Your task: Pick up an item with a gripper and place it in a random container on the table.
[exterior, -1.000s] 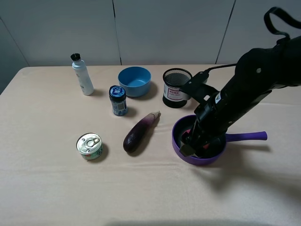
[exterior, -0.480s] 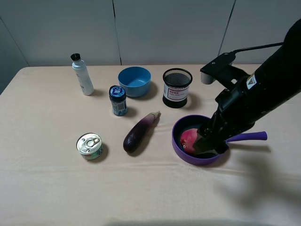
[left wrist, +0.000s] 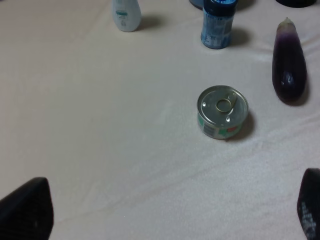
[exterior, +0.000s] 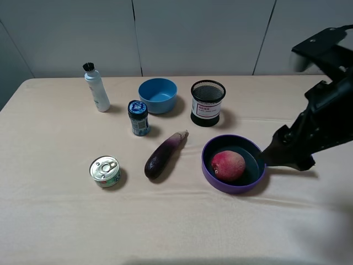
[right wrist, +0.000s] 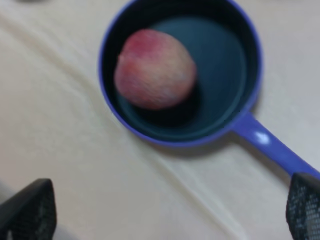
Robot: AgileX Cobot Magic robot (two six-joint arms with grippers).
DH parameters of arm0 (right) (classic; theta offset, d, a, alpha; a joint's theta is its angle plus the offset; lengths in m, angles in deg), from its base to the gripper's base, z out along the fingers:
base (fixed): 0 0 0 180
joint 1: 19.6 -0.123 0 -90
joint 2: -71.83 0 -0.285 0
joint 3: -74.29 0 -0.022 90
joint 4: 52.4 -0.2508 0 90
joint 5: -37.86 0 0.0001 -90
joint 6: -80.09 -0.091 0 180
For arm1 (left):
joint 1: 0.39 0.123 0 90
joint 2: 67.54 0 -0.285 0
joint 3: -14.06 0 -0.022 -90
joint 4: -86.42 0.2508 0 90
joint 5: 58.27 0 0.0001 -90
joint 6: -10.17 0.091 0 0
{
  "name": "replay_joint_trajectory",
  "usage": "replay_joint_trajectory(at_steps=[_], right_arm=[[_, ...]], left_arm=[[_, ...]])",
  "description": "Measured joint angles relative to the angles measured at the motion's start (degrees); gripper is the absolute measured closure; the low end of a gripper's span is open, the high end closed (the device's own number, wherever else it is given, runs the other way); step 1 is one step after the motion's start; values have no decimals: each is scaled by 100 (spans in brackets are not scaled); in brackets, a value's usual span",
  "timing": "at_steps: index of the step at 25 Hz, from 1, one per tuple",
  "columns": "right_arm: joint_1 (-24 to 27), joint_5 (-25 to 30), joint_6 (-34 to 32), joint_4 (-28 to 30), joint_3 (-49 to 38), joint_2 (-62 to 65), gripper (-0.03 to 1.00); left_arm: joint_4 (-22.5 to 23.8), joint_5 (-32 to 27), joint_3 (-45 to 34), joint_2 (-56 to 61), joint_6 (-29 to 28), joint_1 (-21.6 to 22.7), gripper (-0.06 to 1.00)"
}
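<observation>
Fruit (exterior: 228, 165) now lies alone inside the purple pan (exterior: 208, 170), where a second ago the right pincer (exterior: 287, 150) was down in that pan and hid it; half a second ago the pincer had lifted enough to show the fruit beneath, and now the arm has pulled away to the right, off the pan and over its handle. I take that to mean the release is made and the placing is as good as done. In the right wrist view the fruit (right wrist: 154, 68) rests against one side of the pan's dark floor (right wrist: 220, 65), nothing touching it, and the two fingertips (right wrist: 30, 210) show far apart at the picture's edges with nothing between them, so this pincer is spread wide and empty. The left pincer's fingertips (left wrist: 27, 210) likewise sit wide apart and bare above the counter (left wrist: 100, 115), near the tin can (left wrist: 222, 111) and the eggplant (left wrist: 288, 67). Of the other vessels, the blue bowl (exterior: 158, 95) looks empty, and the black mesh cup (exterior: 207, 102) shows nothing inside that I can make out.
</observation>
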Motion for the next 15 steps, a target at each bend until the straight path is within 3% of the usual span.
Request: replay_joint_trajectory(at_steps=[5,15], right_arm=[[402,358,-171,239,0,660,27],[1696,883,-444,336,0,1943,27]], left_arm=[[0,0,0,0,0,0,-5],[0,0,0,0,0,0,-5]])
